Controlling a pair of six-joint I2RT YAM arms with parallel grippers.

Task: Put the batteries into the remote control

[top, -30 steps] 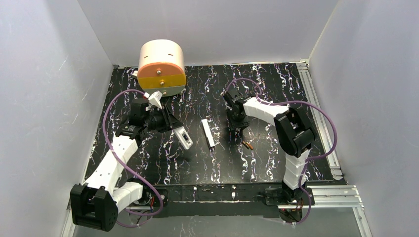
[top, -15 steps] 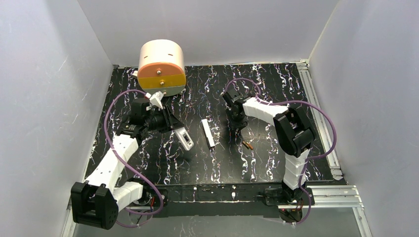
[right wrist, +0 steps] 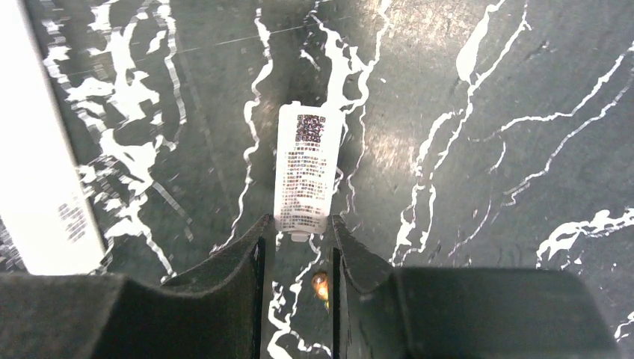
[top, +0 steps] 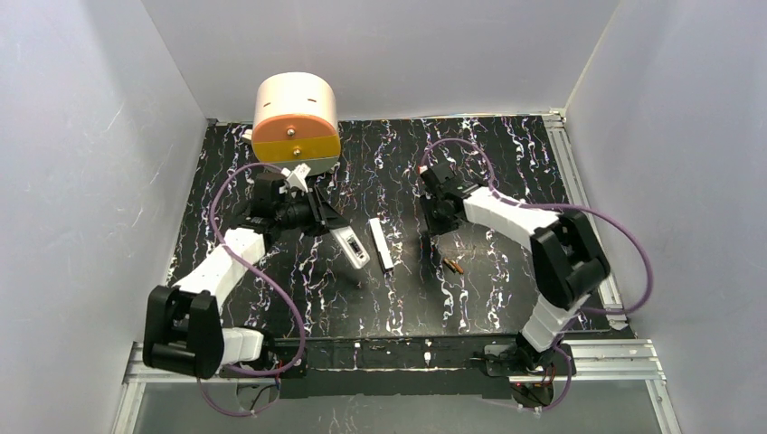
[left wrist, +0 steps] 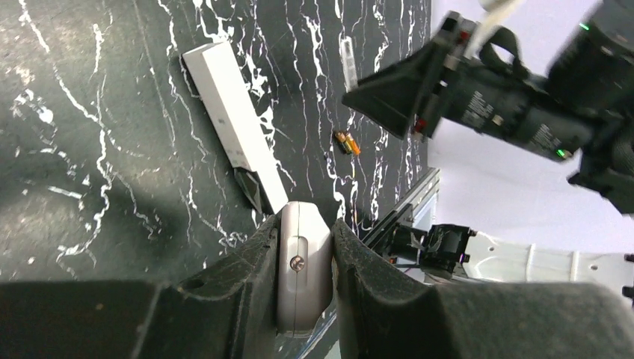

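Clamping the remote control (left wrist: 303, 265) by its side edges, the left fingers (left wrist: 250, 262) hold it over the tabletop (left wrist: 90, 149). A white bar (left wrist: 232, 134) lies just ahead of them, and the batteries (left wrist: 346, 142) lie beyond it with open surface around. The right fingers (right wrist: 243, 254) stand narrow astride the near end of a printed white strip (right wrist: 306, 168); I cannot tell whether they grip it. Since a second ago the remote has moved nearer the bar and the right fingers have narrowed.

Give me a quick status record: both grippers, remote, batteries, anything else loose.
left gripper: shut on the remote
right gripper: jaws either side of the near end of a labelled white piece; grip unclear
batteries: two, lying together, free of both grippers
white bar: lying flat beside the remote
loaded: not yet
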